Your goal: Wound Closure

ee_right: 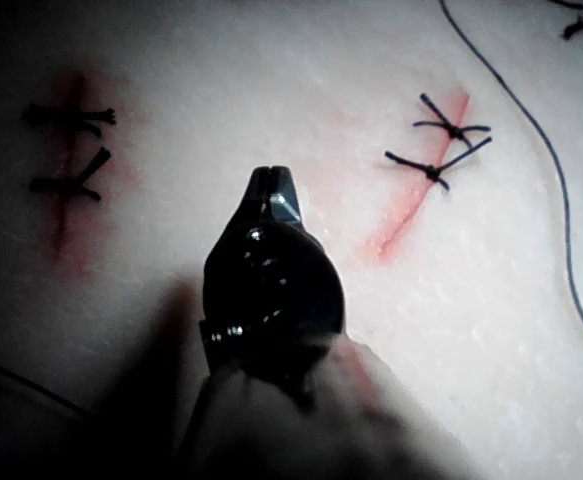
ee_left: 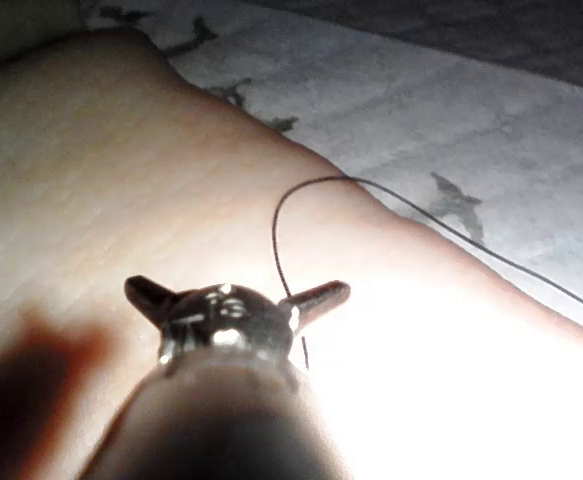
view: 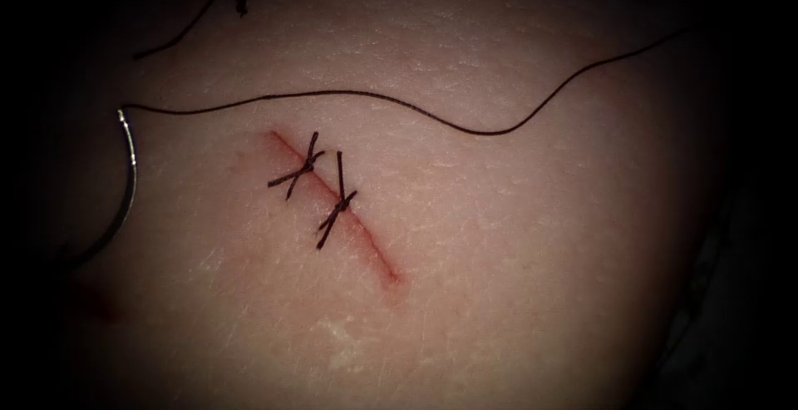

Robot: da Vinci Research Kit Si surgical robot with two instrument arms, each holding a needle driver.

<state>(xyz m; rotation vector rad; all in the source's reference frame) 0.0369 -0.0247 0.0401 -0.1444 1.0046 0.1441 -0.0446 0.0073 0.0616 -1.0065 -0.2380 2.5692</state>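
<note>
Needle [view: 129, 177] loose, left of cut [view: 332, 202] | left claw [ee_left: 237, 300] spread, empty

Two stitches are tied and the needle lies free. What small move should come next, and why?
Probably bring the left tool, jaws open and empty, to the needle, which lies on the tissue left of the cut; its lower end is unstitched.

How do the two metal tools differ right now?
The left tool has its jaws spread wide apart, while the right tool has its jaws closed to a point. The left tool sits beside the thread; the right tool points toward the stitched cut. Both hold nothing; the needle lies on the tissue, left of the cut.
</note>
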